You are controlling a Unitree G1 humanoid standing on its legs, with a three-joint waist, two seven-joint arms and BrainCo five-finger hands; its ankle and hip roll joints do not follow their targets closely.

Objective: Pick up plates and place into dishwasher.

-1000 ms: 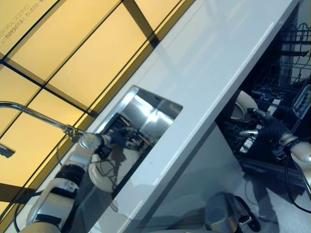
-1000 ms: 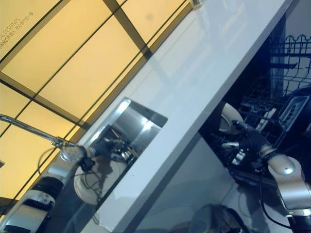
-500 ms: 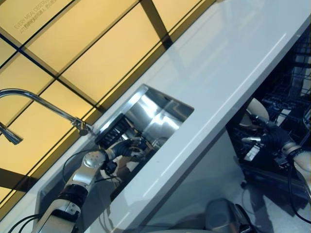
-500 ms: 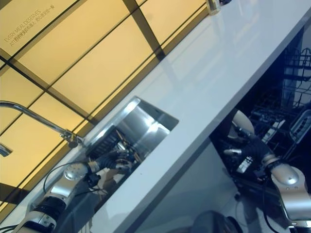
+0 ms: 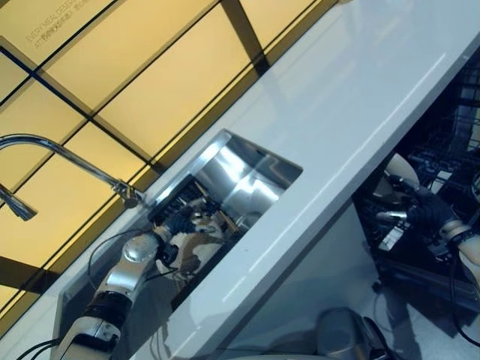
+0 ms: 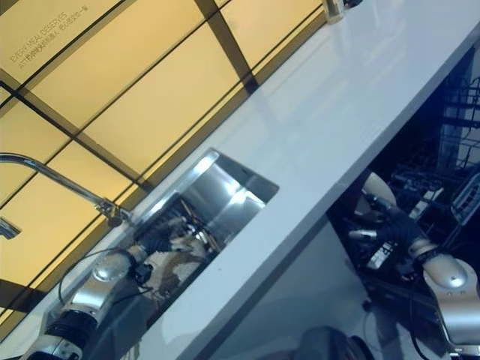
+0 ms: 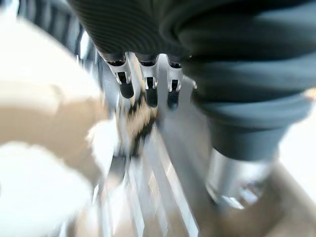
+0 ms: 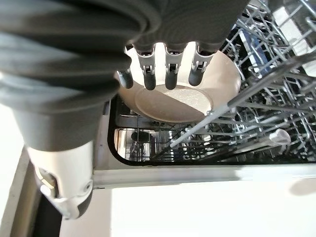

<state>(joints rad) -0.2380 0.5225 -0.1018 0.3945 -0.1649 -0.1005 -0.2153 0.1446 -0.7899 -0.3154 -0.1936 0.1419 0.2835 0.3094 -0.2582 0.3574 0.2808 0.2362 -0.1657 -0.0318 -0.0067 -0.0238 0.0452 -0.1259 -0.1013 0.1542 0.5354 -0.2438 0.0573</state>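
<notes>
A cream plate (image 8: 173, 101) stands on edge in the dishwasher's lower wire rack (image 8: 266, 113); it also shows as the cream plate (image 5: 401, 171) under the counter. My right hand (image 5: 424, 214) hovers just beside it, fingers (image 8: 170, 69) straight over its rim, not closed on it. In the steel sink (image 5: 247, 161), cream plates (image 5: 196, 244) lie on the bottom. My left hand (image 5: 178, 222) reaches down among them, open, its fingers (image 7: 148, 84) straight beside a blurred cream plate (image 7: 44, 113).
A white counter (image 5: 360, 90) runs diagonally between sink and dishwasher. A curved chrome faucet (image 5: 60, 154) arches over the sink's left end. Yellow wall panels rise behind. A small bottle (image 6: 334, 9) stands at the counter's far end.
My left hand has shifted a little towards the sink's faucet side over the plates. The right hand stays beside the racked plate. Earlier, the camera moved.
</notes>
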